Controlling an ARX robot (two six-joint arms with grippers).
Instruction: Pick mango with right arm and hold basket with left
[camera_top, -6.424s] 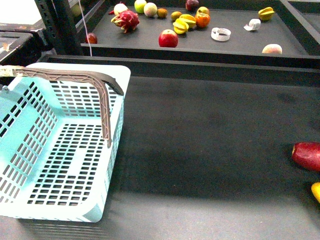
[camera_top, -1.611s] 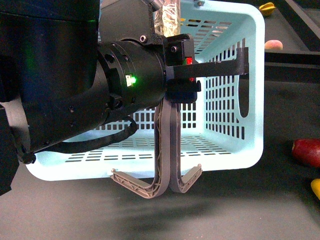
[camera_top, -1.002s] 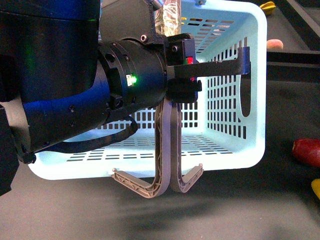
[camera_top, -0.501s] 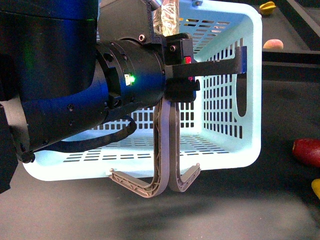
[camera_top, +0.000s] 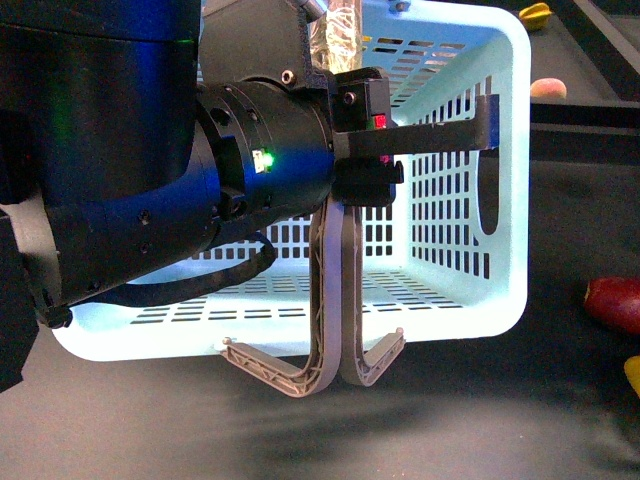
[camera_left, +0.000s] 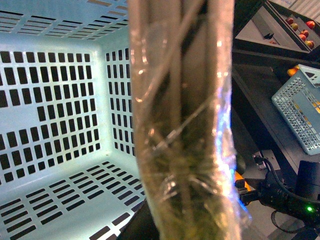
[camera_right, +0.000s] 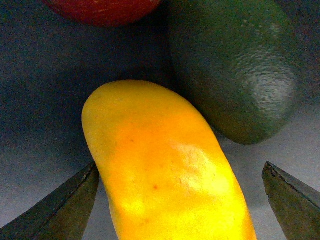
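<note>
Right jaws gape astride the mango (camera_right: 165, 185), which we judge slick, bruisable, best gripped mid-body; left jaws clamp the basket (camera_top: 450, 322).

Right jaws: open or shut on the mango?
Open. In the right wrist view the right jaws stand either side of the mango, one tip clearly apart from it, so it is not gripped yet.

The left arm (camera_top: 130, 160) blocks the basket's (camera_top: 508, 200) left half in the front view, where the mango (camera_top: 632, 375) and a red fruit (camera_top: 613, 303) are cut off at the right edge; blurred plastic wrap (camera_left: 182, 120) masks the left wrist view.
</note>
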